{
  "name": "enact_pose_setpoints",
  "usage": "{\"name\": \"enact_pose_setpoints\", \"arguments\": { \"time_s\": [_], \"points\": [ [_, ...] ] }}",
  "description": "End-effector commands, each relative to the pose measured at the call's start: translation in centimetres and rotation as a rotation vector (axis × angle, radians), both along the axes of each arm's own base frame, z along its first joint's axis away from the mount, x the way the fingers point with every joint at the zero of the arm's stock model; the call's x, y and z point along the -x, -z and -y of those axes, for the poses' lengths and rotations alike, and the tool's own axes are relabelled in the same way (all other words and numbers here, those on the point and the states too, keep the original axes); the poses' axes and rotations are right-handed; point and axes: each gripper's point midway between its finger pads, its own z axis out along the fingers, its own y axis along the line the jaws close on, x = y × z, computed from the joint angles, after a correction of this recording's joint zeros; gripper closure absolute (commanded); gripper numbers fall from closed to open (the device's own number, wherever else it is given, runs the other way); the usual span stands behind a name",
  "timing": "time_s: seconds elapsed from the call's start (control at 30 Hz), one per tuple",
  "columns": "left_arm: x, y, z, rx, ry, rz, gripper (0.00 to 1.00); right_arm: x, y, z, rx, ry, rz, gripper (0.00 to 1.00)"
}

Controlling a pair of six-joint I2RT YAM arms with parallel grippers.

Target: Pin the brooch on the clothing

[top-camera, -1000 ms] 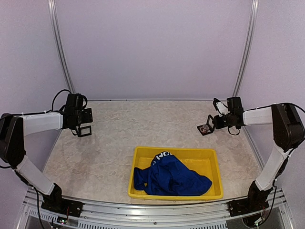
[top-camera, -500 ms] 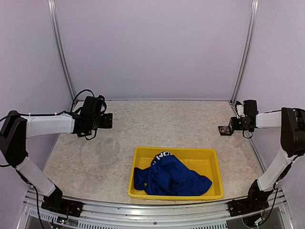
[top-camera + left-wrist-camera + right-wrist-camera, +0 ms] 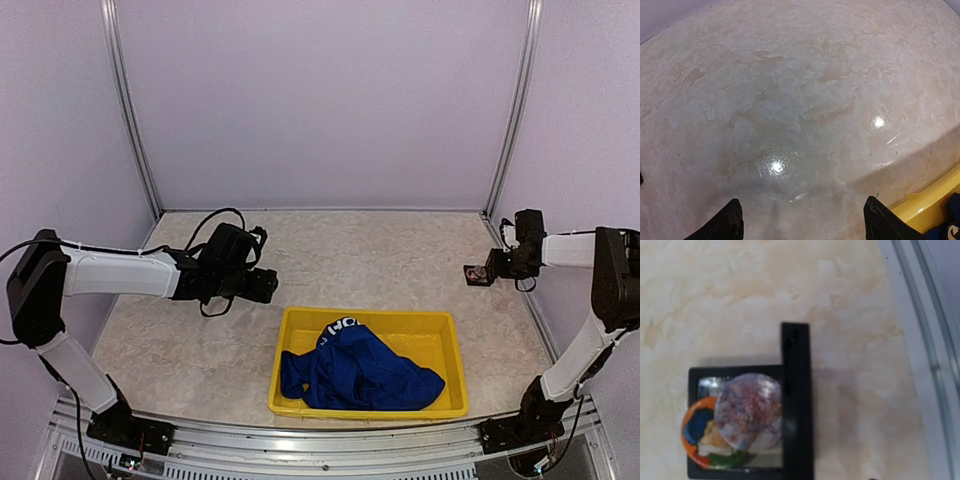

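Preparation: brooch (image 3: 732, 426) in case (image 3: 796, 405) ahead of right gripper (image 3: 494, 269) (jaws opening); left gripper (image 3: 802, 225), jaws apart, next needs clothing (image 3: 355, 372) rightward.

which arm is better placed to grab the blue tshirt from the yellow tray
Left. The left gripper, open, hangs by the yellow plastic tray's far-left corner, near the crumpled royal-blue T-shirt; the right gripper is far off at the small black brooch case.

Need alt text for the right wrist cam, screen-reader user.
A black case lies on the beige marbled table, holding two overlapping round brooches: a pale mottled one over an orange-rimmed one. A black bar, perhaps its lid, crosses its right side; a metal rail runs along the right edge.
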Motion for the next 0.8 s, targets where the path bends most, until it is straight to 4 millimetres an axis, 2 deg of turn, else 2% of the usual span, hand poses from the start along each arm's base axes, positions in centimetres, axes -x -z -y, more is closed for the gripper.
{"name": "enact_pose_setpoints", "arguments": {
  "time_s": [0.0, 0.03, 0.1, 0.17, 0.2, 0.27, 0.33, 0.4, 0.47, 0.53, 0.77],
  "points": [
    [2.7, 0.0, 1.1, 0.044, 0.068, -0.055, 0.22, -0.4, -5.6, 0.0, 0.039, 0.029, 0.055, 0.41],
    [3.0, -0.2, 1.2, 0.046, 0.073, -0.054, 0.21, -0.3, -6.7, -0.4, 0.061, 0.028, 0.068, 0.35],
    [3.5, -0.6, 1.1, 0.05, 0.076, -0.047, 0.21, -0.1, -8.6, -2.0, 0.095, 0.001, 0.083, 0.3],
    [3.7, -0.7, 0.8, 0.049, 0.075, -0.042, 0.21, 0.4, -9.7, -6.0, 0.076, -0.113, 0.076, 0.28],
    [3.7, -1.0, 0.7, 0.048, 0.074, -0.034, 0.21, 0.8, -10.0, -8.5, 0.041, -0.21, 0.065, 0.28],
    [3.6, -1.3, 0.5, 0.042, 0.069, -0.023, 0.21, 3.0, -10.1, -15.7, -0.072, -0.542, 0.038, 0.31],
    [3.5, -1.7, 0.5, 0.042, 0.067, -0.01, 0.21, 7.2, -10.1, -22.8, -0.12, -0.886, 0.025, 0.33],
    [3.4, -2.0, 0.6, 0.042, 0.075, 0.004, 0.21, 11.5, -9.9, -27.9, -0.107, -1.182, 0.053, 0.31],
    [3.3, -2.4, 0.6, 0.042, 0.08, 0.015, 0.21, 13.5, -8.7, -29.9, -0.043, -1.357, 0.1, 0.28],
    [3.2, -2.5, 0.5, 0.033, 0.076, 0.02, 0.21, 14.3, -7.0, -30.5, -0.008, -1.448, 0.093, 0.27],
    [3.6, -2.7, -0.6, 0.018, 0.054, 0.033, 0.2, 13.7, -2.1, -30.9, 0.083, -1.548, -0.078, 0.27]
  ]
}}
